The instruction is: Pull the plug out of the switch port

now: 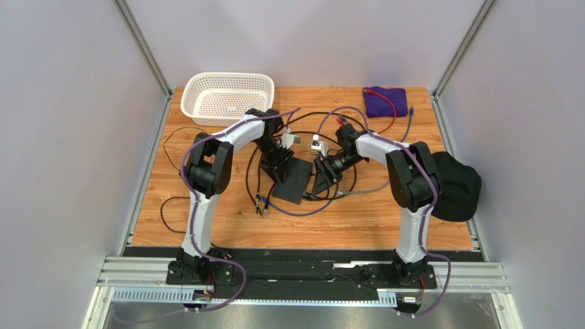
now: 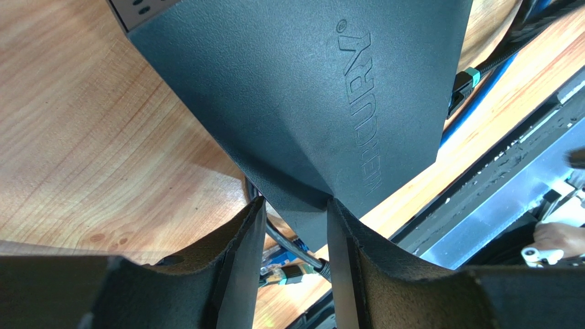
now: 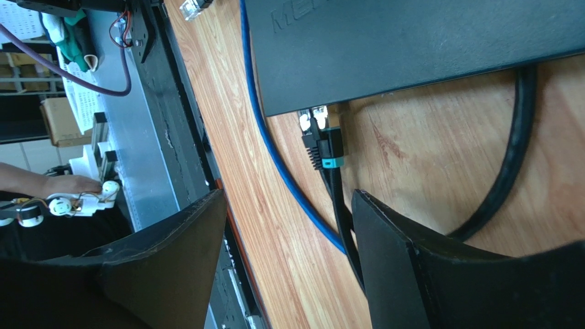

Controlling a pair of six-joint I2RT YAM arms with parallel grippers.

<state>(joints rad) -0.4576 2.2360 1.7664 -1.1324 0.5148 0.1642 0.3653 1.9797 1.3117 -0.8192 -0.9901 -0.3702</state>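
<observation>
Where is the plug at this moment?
In the right wrist view, the plug sits in the switch's edge port, centre frame, just ahead of the open right gripper, with a blue cable to its left.

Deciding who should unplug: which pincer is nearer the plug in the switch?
Right. The right pincer hangs open just short of the plug, astride its cable; the left pincer grips a corner of the switch.
</observation>
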